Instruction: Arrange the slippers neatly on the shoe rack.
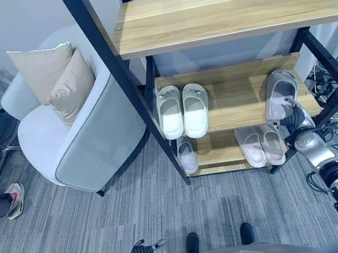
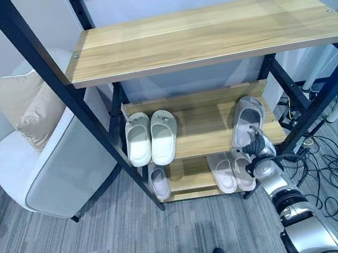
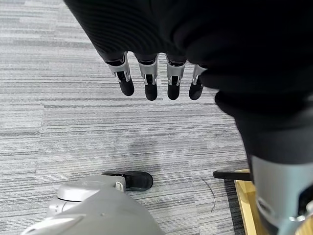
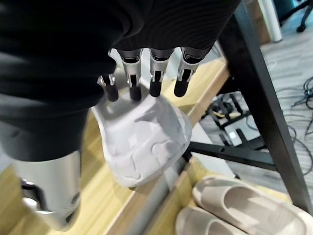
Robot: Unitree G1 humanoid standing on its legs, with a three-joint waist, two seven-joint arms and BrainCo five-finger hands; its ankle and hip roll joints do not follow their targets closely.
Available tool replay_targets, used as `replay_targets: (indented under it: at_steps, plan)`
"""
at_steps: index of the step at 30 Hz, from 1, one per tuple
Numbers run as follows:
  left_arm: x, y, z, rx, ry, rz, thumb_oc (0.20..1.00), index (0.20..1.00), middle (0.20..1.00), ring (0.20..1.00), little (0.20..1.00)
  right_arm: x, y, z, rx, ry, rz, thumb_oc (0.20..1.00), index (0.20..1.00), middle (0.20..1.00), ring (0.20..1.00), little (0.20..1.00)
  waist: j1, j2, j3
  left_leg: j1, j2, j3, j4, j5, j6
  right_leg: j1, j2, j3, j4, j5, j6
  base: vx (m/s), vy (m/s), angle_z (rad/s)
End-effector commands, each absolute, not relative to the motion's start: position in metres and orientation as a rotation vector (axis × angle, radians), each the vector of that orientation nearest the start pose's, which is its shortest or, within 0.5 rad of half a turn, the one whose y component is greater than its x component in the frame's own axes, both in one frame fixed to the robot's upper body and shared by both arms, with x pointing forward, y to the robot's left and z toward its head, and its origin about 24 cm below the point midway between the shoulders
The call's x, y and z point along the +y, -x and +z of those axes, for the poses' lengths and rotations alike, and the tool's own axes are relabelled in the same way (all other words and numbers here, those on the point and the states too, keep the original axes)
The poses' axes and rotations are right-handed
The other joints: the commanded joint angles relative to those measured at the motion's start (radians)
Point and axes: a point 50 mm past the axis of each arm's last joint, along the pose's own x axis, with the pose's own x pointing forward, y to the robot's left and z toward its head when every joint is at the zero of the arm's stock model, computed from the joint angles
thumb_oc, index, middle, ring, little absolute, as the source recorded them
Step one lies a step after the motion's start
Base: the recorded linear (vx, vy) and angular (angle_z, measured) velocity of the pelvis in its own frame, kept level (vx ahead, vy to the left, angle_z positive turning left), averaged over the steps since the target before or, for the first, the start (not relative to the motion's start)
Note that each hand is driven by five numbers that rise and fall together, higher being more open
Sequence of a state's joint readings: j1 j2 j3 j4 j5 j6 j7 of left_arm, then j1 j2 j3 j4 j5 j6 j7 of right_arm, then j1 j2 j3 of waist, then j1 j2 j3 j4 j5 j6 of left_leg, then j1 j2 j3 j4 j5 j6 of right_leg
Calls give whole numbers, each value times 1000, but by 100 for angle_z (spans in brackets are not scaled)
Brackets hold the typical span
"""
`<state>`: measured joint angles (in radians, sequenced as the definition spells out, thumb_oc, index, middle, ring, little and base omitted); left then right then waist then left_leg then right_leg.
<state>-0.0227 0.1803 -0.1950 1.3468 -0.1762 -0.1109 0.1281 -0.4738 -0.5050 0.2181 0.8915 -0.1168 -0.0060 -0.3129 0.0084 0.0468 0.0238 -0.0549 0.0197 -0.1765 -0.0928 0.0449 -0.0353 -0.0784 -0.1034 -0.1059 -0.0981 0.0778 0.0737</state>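
A grey slipper (image 4: pixel 146 142) sits just past my right hand's (image 4: pixel 146 85) straight fingertips, heel overhanging the middle shelf (image 1: pixel 235 101); my wrist view and the head views show its top. My left hand (image 3: pixel 156 83) hangs relaxed over carpet (image 3: pixel 73 127).

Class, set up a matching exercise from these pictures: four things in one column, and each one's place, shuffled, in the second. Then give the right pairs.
Things:
1. pale green slippers
2. grey slipper
3. beige slippers
4. cushions

Places:
A. bottom shelf, right side
B. on the armchair
C. middle shelf, left side
D. middle shelf, at the right hand

Pairs: 1-C, 2-D, 3-A, 4-B
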Motion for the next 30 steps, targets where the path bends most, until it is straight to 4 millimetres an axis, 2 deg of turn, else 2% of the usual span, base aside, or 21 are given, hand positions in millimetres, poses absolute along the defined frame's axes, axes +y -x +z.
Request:
replay_targets:
  at_steps: [1,4,6,9,12,15,19,20,22,23,30]
  plan:
    - [232,-84,-165,1242,-271,182,1000,1000,1000,1000,1000,-275,-320,17,336,705,-286,1000,1000,1000,1000,1000,15,-39,-9,-9,-24,-9,6,-84,8,44,-26,-55,11,-96,38,0,0,0]
    - [231,-85,-165,1241,-271,179,1000,1000,1000,1000,1000,-266,-320,8,364,662,-251,1000,1000,1000,1000,1000,17,-43,-9,-9,-26,-9,6,-83,9,45,-26,-55,11,-97,37,0,0,0]
    - [229,-84,-165,1243,-270,172,1000,1000,1000,1000,1000,-250,-326,9,338,623,-195,1000,1000,1000,1000,1000,20,-48,-9,-10,-25,-11,6,-83,9,44,-27,-57,11,-97,36,0,0,0]
    - [229,-86,-165,1239,-274,167,1000,1000,1000,1000,1000,-238,-330,8,338,567,-161,1000,1000,1000,1000,1000,26,-52,-10,-11,-26,-15,6,-81,9,46,-28,-61,11,-97,36,0,0,0]
    - [230,-87,-165,1239,-282,160,1000,1000,1000,1000,1000,-230,-328,-1,371,543,-140,1000,1000,1000,1000,1000,36,-57,-10,-12,-27,-19,6,-81,10,48,-29,-69,11,-97,36,0,0,0]
    - [232,-84,-165,1246,-287,162,1000,1000,1000,1000,1000,-229,-329,0,360,525,-145,1000,1000,1000,1000,1000,42,-60,-10,-10,-27,-23,6,-81,10,54,-29,-74,11,-99,36,8,7,7]
    - [234,-82,-165,1254,-284,177,1000,1000,1000,1000,1000,-239,-330,16,273,605,-198,1000,1000,1000,1000,1000,44,-62,-6,-8,-27,-23,6,-82,10,54,-30,-77,11,-99,37,4,4,6]
    - [236,-84,-164,1247,-284,187,1000,1000,1000,1000,1000,-250,-331,28,221,688,-237,1000,1000,1000,1000,1000,42,-60,-5,-10,-27,-24,6,-84,11,52,-31,-77,11,-99,38,0,0,0]
    - [236,-86,-163,1238,-292,188,1000,1000,1000,1000,1000,-259,-332,40,177,770,-277,1000,1000,1000,1000,1000,41,-59,-2,-11,-27,-25,6,-85,11,51,-30,-78,11,-99,39,5,4,2]
    - [236,-89,-163,1222,-306,179,1000,1000,1000,1000,1000,-273,-336,57,131,884,-328,1000,1000,1000,1000,1000,40,-58,2,-13,-26,-22,6,-86,11,48,-29,-76,11,-99,40,0,0,0]
    - [236,-88,-163,1222,-318,170,1000,1000,1000,1000,1000,-285,-347,73,144,968,-363,1000,1000,1000,1000,1000,43,-54,9,-19,-25,-17,6,-84,9,38,-28,-70,11,-97,41,2,-1,-1]
